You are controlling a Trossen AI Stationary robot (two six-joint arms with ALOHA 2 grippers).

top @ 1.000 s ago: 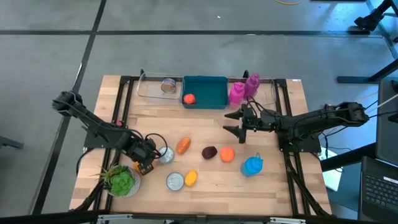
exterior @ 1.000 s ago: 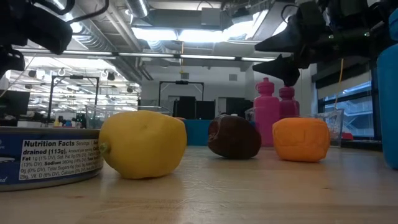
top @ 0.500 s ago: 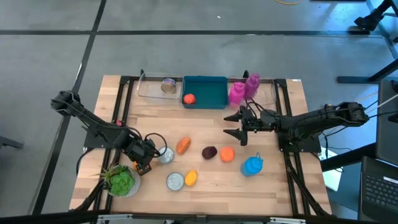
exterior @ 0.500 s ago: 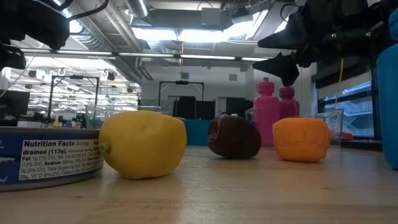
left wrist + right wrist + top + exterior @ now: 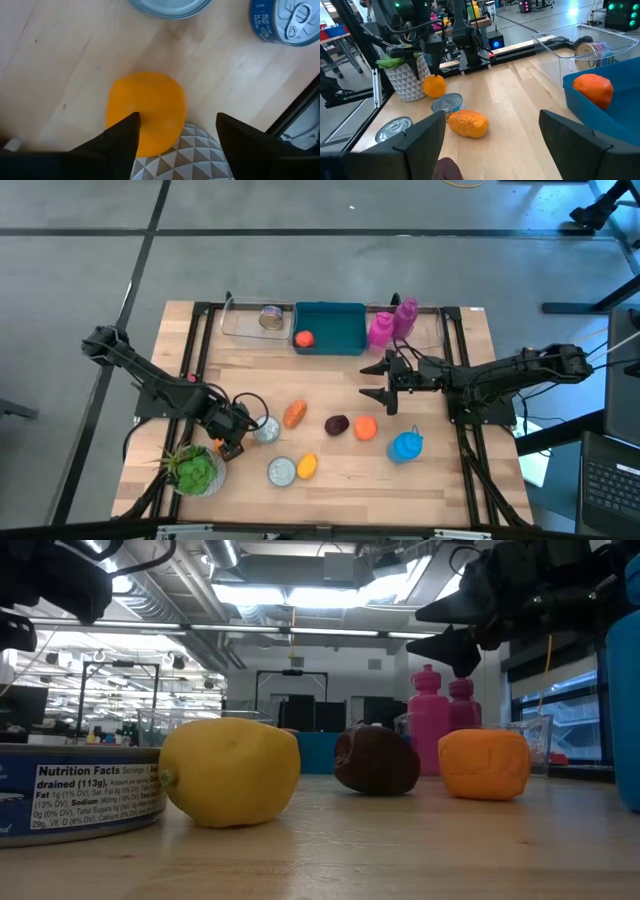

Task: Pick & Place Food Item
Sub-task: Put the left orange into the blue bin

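Note:
A small orange fruit point(image 5: 147, 110) lies on the table against a white patterned plant pot point(image 5: 197, 155); it also shows at the near left point(image 5: 233, 450). My left gripper point(image 5: 177, 117) points down over the fruit, open, one finger over it, the other clear to its side. My right gripper point(image 5: 365, 378) hangs open above the table's right middle, nothing between its fingers. An orange food item point(image 5: 294, 413), a dark one point(image 5: 337, 424), another orange one point(image 5: 365, 428) and a yellow lemon point(image 5: 307, 466) lie loose on the table. A teal bin point(image 5: 345, 330) at the far edge holds an orange item point(image 5: 304, 338). My left gripper comes at the orange fruit from above. One finger point(image 5: 122, 137) stands over the fruit; I cannot tell whether it touches. The other finger point(image 5: 240, 135) stands clear of the fruit. The fruit rests on the table, leaning on the pot.
Two tins point(image 5: 266, 428) point(image 5: 282, 470) stand close to my left gripper. A blue bottle point(image 5: 405, 446) stands near right, and two pink bottles point(image 5: 381, 329) at the far edge. A clear box point(image 5: 240, 325) with a tin point(image 5: 270, 316) sits left of the bin.

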